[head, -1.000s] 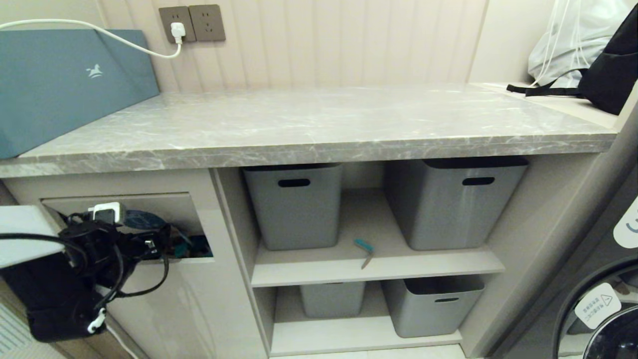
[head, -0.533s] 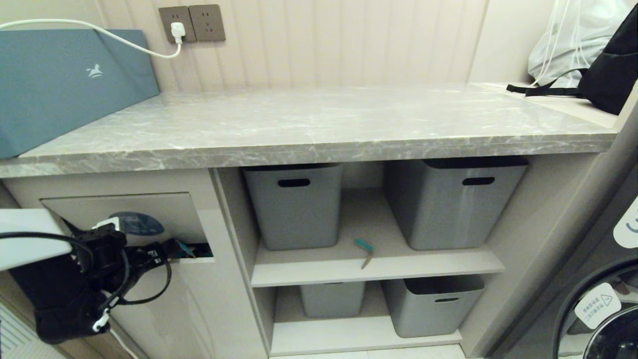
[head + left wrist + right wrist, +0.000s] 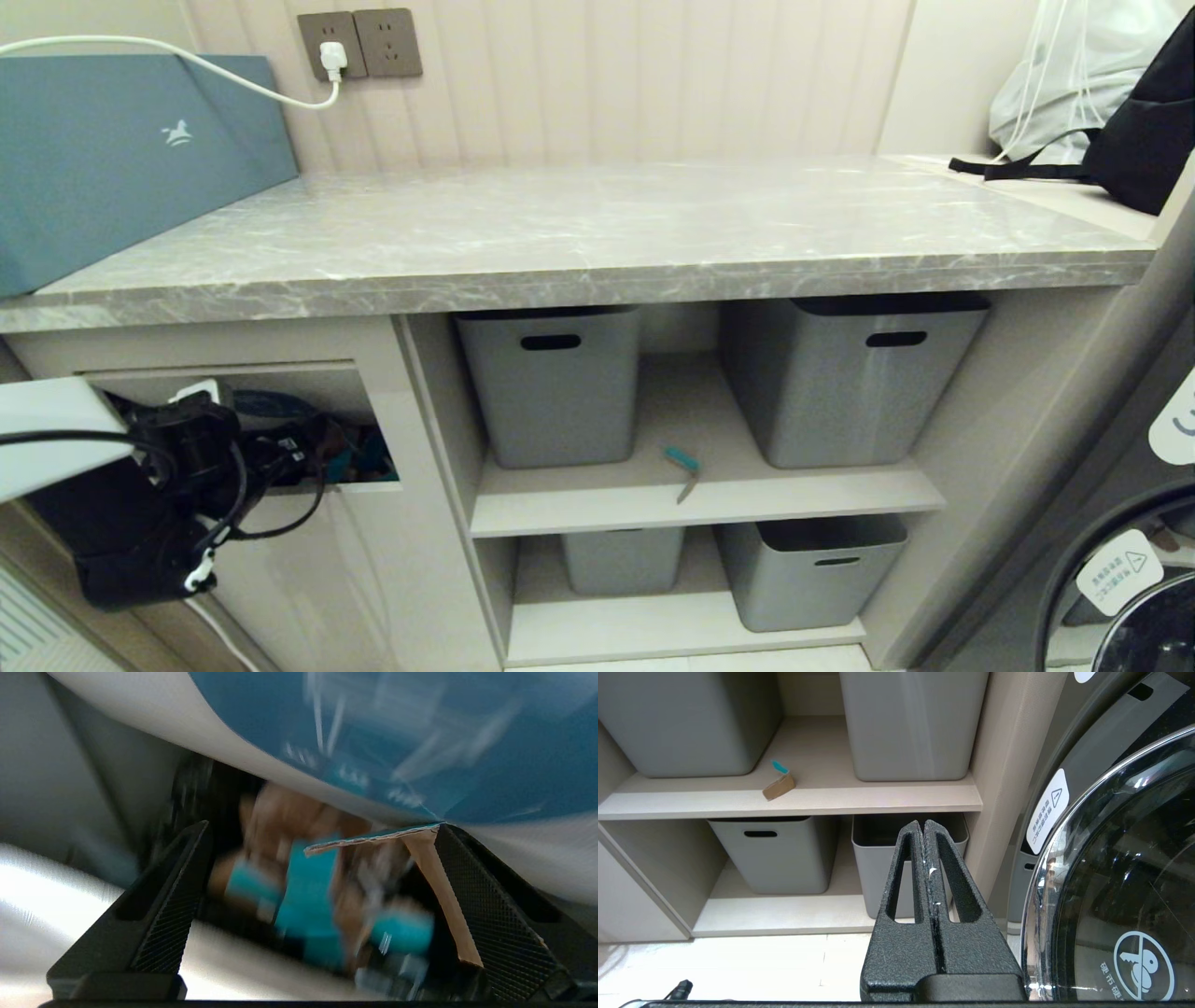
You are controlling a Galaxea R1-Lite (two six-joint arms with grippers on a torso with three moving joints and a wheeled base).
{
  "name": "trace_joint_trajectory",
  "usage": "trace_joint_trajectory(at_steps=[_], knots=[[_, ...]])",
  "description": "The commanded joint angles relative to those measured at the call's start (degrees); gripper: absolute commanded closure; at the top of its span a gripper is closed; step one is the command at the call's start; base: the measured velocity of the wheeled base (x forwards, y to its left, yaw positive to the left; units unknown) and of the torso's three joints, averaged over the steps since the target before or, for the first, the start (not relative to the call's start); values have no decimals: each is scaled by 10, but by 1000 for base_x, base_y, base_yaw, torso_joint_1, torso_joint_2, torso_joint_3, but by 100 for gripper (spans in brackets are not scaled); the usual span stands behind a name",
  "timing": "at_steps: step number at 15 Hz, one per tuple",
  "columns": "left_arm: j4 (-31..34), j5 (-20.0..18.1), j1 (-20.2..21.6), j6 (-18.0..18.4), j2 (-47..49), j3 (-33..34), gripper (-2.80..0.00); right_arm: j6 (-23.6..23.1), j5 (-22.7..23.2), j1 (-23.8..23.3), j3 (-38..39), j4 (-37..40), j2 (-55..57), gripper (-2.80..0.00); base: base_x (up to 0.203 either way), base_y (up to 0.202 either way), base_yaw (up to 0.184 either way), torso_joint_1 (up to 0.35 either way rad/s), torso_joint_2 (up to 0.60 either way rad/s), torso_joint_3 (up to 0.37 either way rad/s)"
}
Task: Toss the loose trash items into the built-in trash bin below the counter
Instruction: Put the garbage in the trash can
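Left wrist view shows the left gripper [image 3: 308,910] spread wide at the built-in trash bin [image 3: 308,387] flap, a cardboard scrap [image 3: 439,891] leaning on one finger, ungripped. Dropping is underway; next, withdraw and fetch the strip [image 3: 684,469] right of the bin.

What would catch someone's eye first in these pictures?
The left claw, open, pushes in the built-in trash bin's flap under the left end of the grey marble counter, with brown and teal scraps in the bin beyond it. One brown strip with a teal edge lies on the upper shelf between two grey tubs.
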Motion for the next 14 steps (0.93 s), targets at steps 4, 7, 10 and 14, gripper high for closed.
trace_joint_trajectory(at_steps=[4, 7, 10, 14], knots=[[-5, 7, -22, -164, 0, -22, -280, 0, 0, 0, 0, 0, 0, 0, 0, 0, 0, 0, 0, 0], [-5, 16, -44, -304, -6, -20, -280, 0, 0, 0, 0, 0, 0, 0, 0, 0, 0, 0, 0, 0], [-1, 33, -61, -344, -8, -3, -280, 0, 0, 0, 0, 0, 0, 0, 0, 0, 0, 0, 0, 0], [-1, 33, -63, -352, -16, 1, -280, 0, 0, 1, 0, 0, 0, 0, 0, 0, 0, 0, 0, 0]])
